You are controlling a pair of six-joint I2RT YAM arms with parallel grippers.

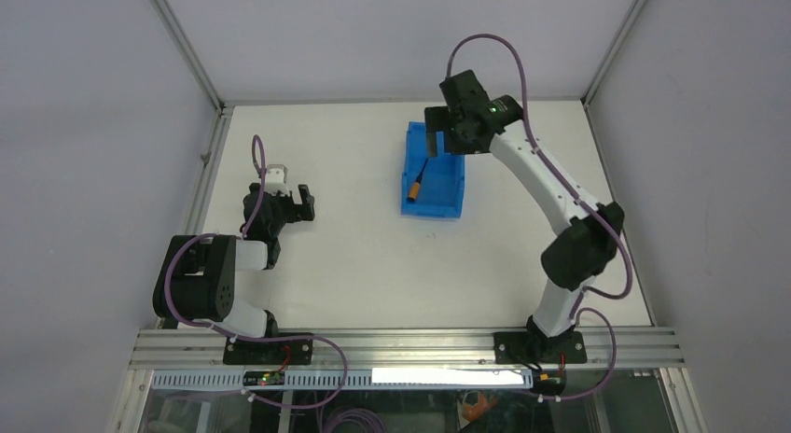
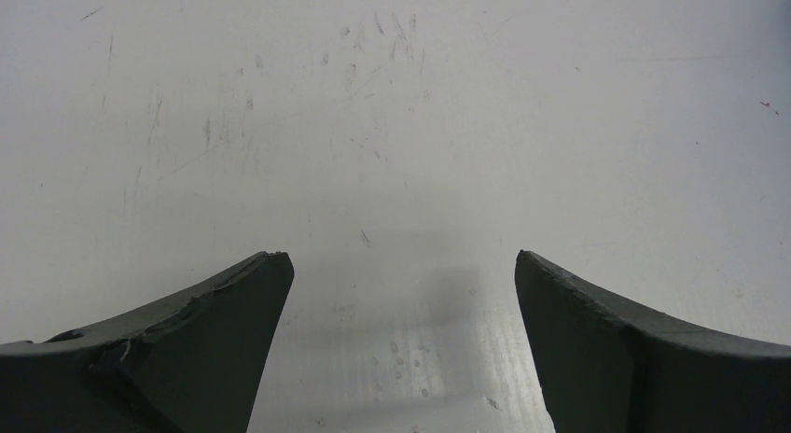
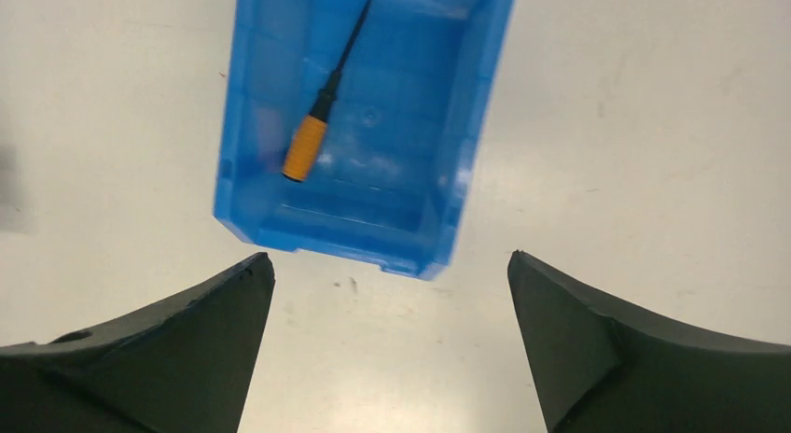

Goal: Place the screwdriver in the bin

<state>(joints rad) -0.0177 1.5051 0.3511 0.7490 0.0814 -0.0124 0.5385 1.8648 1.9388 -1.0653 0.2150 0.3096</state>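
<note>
The right gripper (image 3: 387, 257) is held with its jaws wide apart and nothing between them, above the far end of the bin (image 3: 466, 144), which is set on the counter (image 1: 373, 256) far and right of centre. The screwdriver (image 3: 326, 97) is seen lying inside the bin, orange handle nearer, black shaft pointing far. The left gripper (image 2: 403, 256) is likewise spread apart over the counter at the left.
</note>
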